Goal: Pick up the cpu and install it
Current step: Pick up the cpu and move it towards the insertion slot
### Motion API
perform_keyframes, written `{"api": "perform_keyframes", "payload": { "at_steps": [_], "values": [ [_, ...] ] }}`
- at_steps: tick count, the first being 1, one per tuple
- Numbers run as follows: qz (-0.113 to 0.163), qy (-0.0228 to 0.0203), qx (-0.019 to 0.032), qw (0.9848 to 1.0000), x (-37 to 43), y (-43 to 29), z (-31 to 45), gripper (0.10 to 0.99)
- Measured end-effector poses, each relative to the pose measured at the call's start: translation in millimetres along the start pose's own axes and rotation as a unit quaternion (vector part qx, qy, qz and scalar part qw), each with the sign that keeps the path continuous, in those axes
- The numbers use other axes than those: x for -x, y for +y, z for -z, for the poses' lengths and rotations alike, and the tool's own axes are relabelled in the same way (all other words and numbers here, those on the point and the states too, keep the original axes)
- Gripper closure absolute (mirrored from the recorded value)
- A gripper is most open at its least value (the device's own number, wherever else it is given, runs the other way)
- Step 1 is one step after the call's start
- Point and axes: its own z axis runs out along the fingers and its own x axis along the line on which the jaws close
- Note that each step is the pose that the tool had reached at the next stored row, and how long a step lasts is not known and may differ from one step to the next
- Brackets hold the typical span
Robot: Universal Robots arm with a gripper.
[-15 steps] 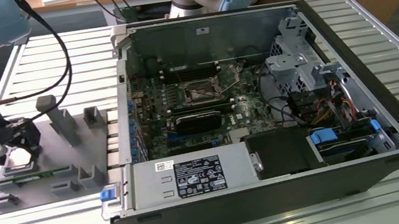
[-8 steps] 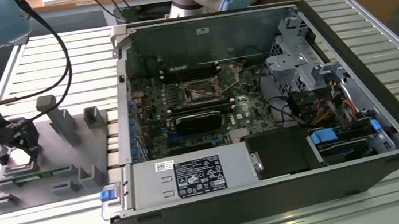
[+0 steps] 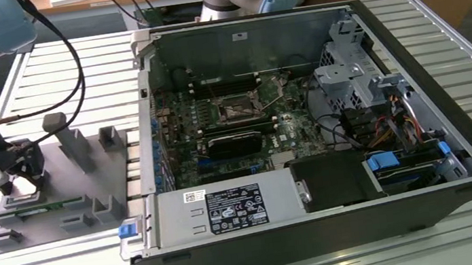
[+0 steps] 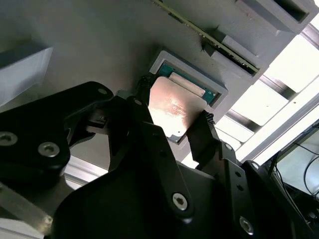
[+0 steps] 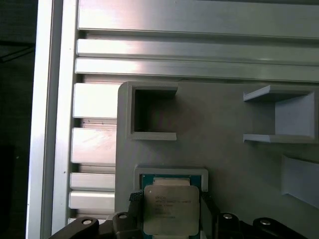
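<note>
The cpu [image 5: 171,208] lies directly between the gripper's [image 5: 171,203] fingertips, with a little gap left to close. It is a near-square chip with no long axis to speak of, shiny face turned toward the wrist, and the two black fingers [image 5: 133,206] stand beside two opposite edges. In the second wrist view the same placing shows: the cpu [image 4: 172,107] with one open finger [image 4: 199,134] at each side. The gripper is still fully open around the chip and is only starting to close.

The chip sits at its pocket [image 5: 169,172] in the grey fixture [image 3: 80,194]. A strip of the chip's own teal circuit board shows beyond the shiny face's far edge. The chip still rests in the pocket.

In the exterior view the gripper [image 3: 21,181] stands over the fixture. The socket [image 3: 238,110] lies well apart from it, inside the open case [image 3: 450,97], toward the exterior view's right.
</note>
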Motion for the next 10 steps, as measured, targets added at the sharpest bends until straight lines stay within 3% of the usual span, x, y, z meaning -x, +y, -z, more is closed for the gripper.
{"api": "perform_keyframes", "payload": {
  "at_steps": [10],
  "values": [
    [0.000, 0.0000, 0.0002, 1.0000, 0.0, 0.2, 4.4, 0.545]
  ]
}}
